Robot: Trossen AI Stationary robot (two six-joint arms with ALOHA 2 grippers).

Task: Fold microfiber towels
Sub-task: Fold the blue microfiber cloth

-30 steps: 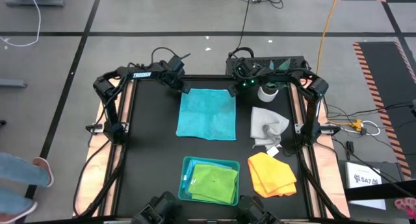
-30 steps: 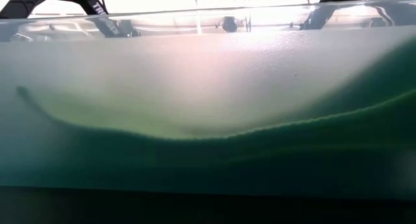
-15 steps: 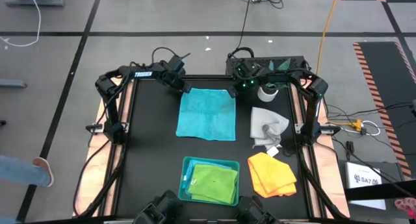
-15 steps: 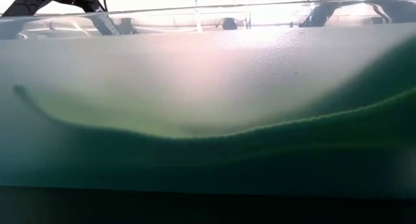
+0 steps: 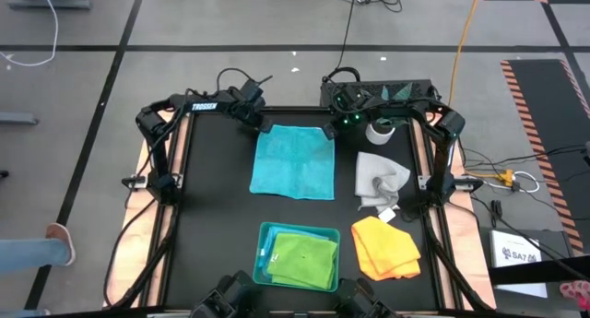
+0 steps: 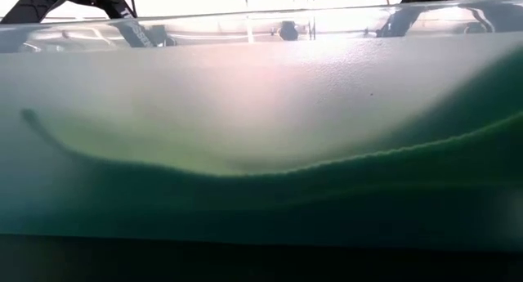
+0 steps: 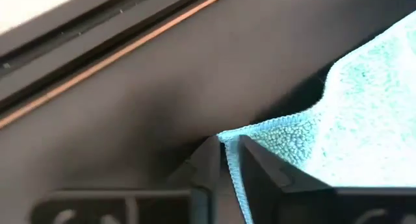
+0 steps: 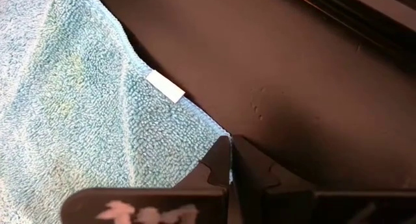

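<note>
Turquoise towel (image 5: 294, 162) flat on table (image 5: 217, 207); left gripper (image 7: 229, 160) is closing on a far corner and right gripper (image 8: 231, 160) pinches the other (fingers clamped).

A teal tray (image 5: 265, 233) sits on the black table (image 5: 217, 207) (near its front edge).

The right gripper (image 8: 231, 160) pinches a corner of the turquoise towel (image 8: 78, 120) (white tag (image 8: 164, 86) at 12 o'clock) above the dark table (image 8: 305, 81).
</note>
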